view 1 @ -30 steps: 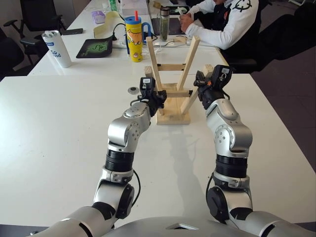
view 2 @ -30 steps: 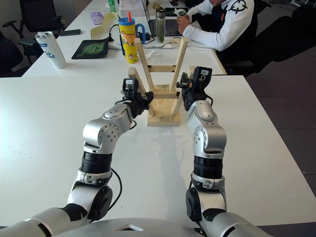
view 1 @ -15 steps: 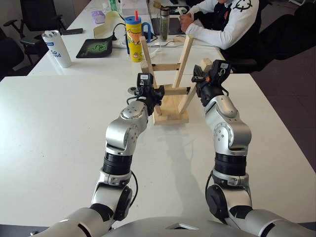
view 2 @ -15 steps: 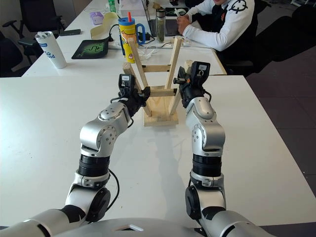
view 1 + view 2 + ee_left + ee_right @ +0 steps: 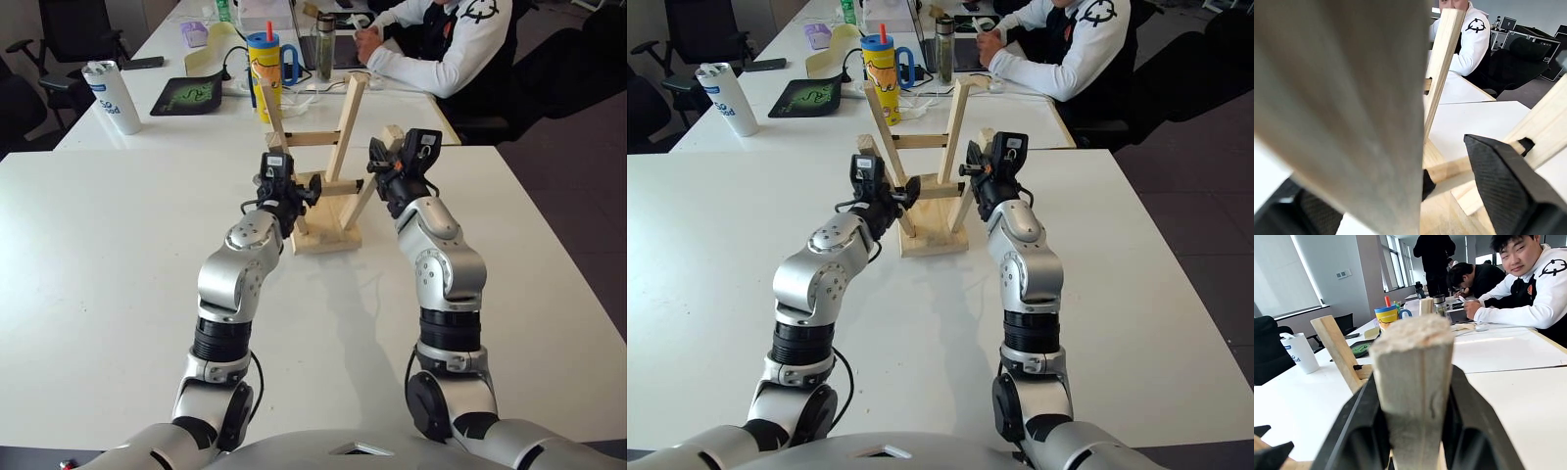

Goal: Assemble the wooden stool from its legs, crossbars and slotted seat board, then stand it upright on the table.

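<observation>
Stool [image 5: 323,184], pale unfinished wood, assembled: four square legs [image 5: 345,117], thin crossbars [image 5: 304,138], slotted seat board [image 5: 328,238]. Sits inverted at the far middle of the white table [image 5: 118,255], seat board down on the tabletop, legs pointing up and splaying apart. Flanked by both arms.

Right gripper [image 5: 384,174], black, two-fingered: fingers [image 5: 1469,426] clenched on the upper end of the near right leg, one pad on each side face, cut end standing proud between them.

Left gripper [image 5: 299,191], black: set against the near left leg, close to a crossbar; holding or released, cannot tell.

On the second white table [image 5: 147,122] behind: yellow cup with blue lid and red straw [image 5: 266,61], white printed tumbler [image 5: 110,96], black mat with green design [image 5: 201,95], dark bottle [image 5: 326,44]. All well apart from the stool.
</observation>
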You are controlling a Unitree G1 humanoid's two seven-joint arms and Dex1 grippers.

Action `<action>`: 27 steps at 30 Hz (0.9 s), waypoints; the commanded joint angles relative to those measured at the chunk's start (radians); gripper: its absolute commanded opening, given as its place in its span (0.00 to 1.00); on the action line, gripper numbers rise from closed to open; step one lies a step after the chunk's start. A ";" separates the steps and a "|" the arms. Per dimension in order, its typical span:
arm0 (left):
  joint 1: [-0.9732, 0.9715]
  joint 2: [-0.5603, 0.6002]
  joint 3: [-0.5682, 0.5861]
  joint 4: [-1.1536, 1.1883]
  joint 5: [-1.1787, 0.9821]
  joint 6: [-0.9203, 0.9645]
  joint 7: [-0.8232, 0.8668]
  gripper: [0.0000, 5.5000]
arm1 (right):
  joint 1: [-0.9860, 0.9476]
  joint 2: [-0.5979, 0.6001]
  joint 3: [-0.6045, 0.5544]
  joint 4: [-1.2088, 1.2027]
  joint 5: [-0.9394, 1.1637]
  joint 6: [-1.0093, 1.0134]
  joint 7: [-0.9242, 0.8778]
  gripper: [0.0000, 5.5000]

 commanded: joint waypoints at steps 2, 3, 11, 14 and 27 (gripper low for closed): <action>-0.044 0.073 0.050 -0.136 0.013 0.069 -0.001 0.66 | 0.038 0.000 0.015 0.024 0.013 -0.038 0.030 0.19; -0.053 0.078 0.062 -0.160 0.011 0.079 0.002 0.66 | 0.043 0.000 0.017 0.027 0.011 -0.043 0.031 0.19; -0.257 0.093 0.231 -0.277 -0.041 0.150 0.037 0.66 | 0.069 -0.012 0.046 0.035 -0.007 -0.078 0.039 0.19; -0.300 0.076 0.274 -0.269 -0.070 0.180 0.047 0.66 | 0.077 -0.012 0.061 0.033 -0.011 -0.085 0.041 0.19; -0.376 0.127 0.257 -0.251 -0.158 0.110 -0.039 0.46 | 0.077 -0.013 0.072 0.035 -0.005 -0.093 0.041 0.19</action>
